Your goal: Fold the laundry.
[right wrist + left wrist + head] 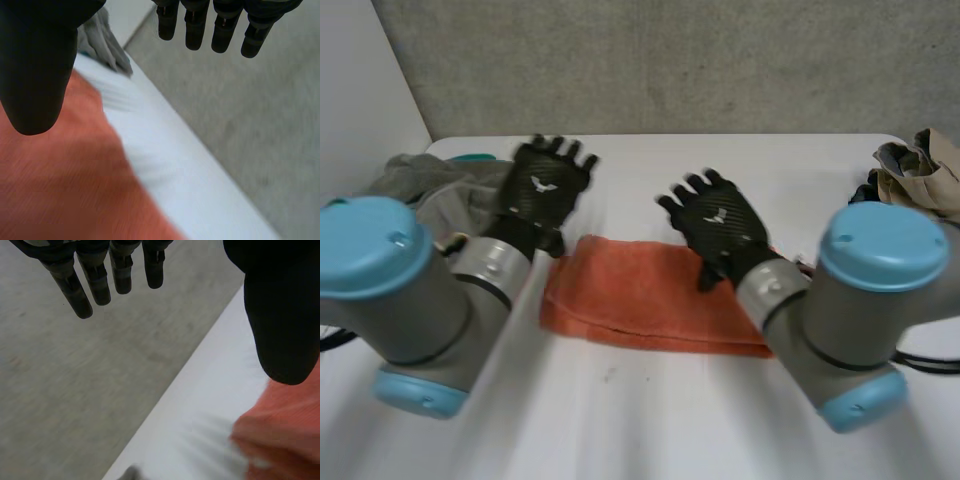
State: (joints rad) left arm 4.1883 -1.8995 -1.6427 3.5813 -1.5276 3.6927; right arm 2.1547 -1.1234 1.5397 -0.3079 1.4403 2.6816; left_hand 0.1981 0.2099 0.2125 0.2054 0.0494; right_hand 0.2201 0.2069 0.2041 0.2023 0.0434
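Both spread, empty: left hand (545, 185) hovers by grey garment, right hand (720, 225) above orange towel (640, 295).

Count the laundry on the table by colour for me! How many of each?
Orange: 1, the folded orange towel in the middle.
Grey: 1, the crumpled grey garment by the left arm.
Tan: 1, the tan heap at the far right edge; it may hold more than one piece.
Black: 1, the piece beside the tan heap.
Total: at least 4.

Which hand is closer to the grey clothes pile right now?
Left. The left hand is open right beside the grey clothes pile. The right hand, also open, is farther off, above the far right part of the orange towel.
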